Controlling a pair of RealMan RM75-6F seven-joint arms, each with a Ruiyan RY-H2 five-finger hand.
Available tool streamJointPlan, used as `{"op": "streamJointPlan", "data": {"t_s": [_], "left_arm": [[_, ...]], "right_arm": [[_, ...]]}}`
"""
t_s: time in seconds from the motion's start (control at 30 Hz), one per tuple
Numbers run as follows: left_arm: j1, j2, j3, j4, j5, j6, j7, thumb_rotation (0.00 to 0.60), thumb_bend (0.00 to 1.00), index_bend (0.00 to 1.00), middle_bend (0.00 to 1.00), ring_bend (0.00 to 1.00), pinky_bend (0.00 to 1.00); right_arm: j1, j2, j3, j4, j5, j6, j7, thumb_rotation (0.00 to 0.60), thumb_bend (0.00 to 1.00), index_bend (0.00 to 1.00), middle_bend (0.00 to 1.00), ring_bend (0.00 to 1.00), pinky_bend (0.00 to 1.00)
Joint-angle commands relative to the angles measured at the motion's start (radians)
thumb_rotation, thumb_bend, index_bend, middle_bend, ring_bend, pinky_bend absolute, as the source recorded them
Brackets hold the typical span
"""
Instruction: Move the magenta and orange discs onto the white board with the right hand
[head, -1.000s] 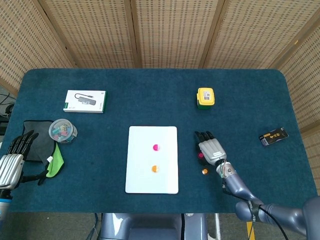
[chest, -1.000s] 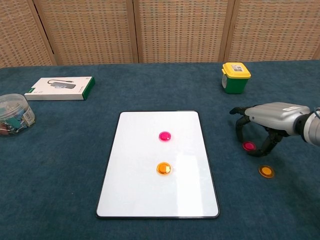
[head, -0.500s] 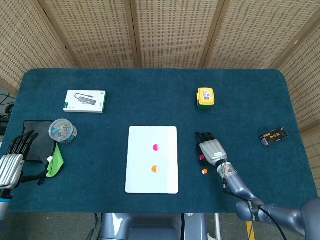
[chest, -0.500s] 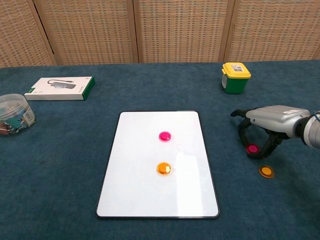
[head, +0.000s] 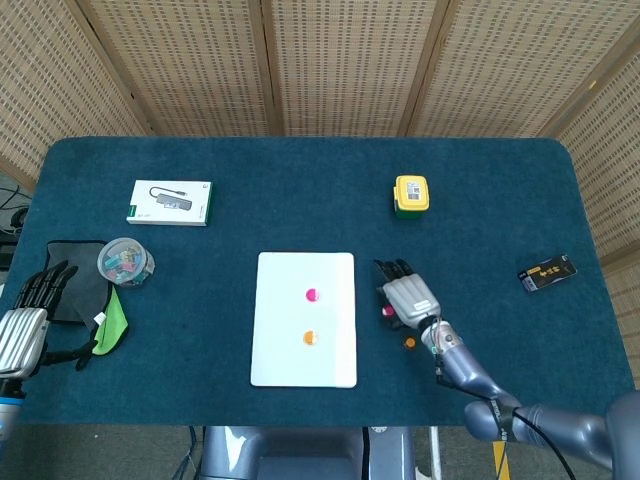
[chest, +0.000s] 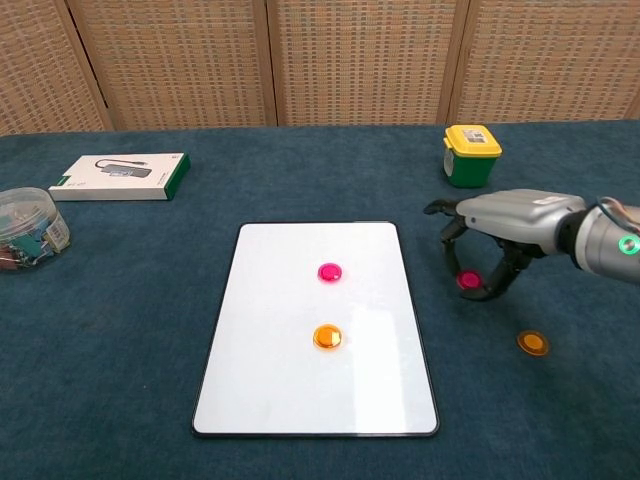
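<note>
The white board (head: 285, 300) (chest: 270, 330) lies mid-table with one magenta disc (head: 312, 295) (chest: 329, 271) and one orange disc (head: 310, 338) (chest: 327, 337) on it. My right hand (head: 406, 297) (chest: 505, 218) hovers just right of the board. It pinches a second magenta disc (head: 388, 312) (chest: 467, 280) between thumb and fingers. A second orange disc (head: 409, 343) (chest: 532, 343) lies on the blue cloth, nearer the front than the hand. My left hand (head: 28, 320) rests at the far left edge, fingers apart, holding nothing.
A yellow-and-green box (head: 410, 195) (chest: 471, 154) stands behind the right hand. A white adapter box (head: 170, 202) (chest: 120, 176), a clear jar (head: 126, 262) (chest: 28, 230) and a green cloth (head: 115, 322) are on the left. A small black packet (head: 546, 273) lies far right.
My right hand closed on the magenta disc beside the board and has carried it left and slightly back, toward the board's right edge. The orange disc stayed on the cloth.
</note>
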Motion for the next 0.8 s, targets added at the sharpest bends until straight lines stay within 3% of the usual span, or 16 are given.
{"op": "streamJointPlan", "data": {"t_s": [0.03, 0.3, 0.5, 0.8], "left_arm": [[0.0, 0.0, 0.0, -0.001, 0.0, -0.001, 0.0, 0.6, 0.0, 0.0, 0.0, 0.0, 0.0], [-0.002, 0.006, 0.001, 0.0, -0.001, -0.007, -0.018, 0.6, 0.0, 0.0, 0.0, 0.0, 0.0], [-0.003, 0.012, 0.004, 0.001, 0.0, -0.015, -0.037, 0.6, 0.0, 0.0, 0.0, 0.0, 0.0], [-0.004, 0.017, 0.002, 0.001, -0.002, -0.016, -0.053, 0.6, 0.0, 0.0, 0.0, 0.0, 0.0]], "right_arm": [[0.057, -0.01, 0.045, -0.041, 0.044, -0.016, -0.061, 0.6, 0.4, 0.59, 0.0, 0.0, 0.0], [0.201, -0.096, 0.113, -0.006, 0.253, -0.059, -0.193, 0.6, 0.4, 0.59, 0.0, 0.0, 0.0], [0.261, -0.147, 0.104, 0.056, 0.37, -0.052, -0.256, 0.6, 0.4, 0.59, 0.0, 0.0, 0.0], [0.307, -0.201, 0.084, 0.132, 0.442, -0.041, -0.296, 0.6, 0.41, 0.59, 0.0, 0.0, 0.0]]}}
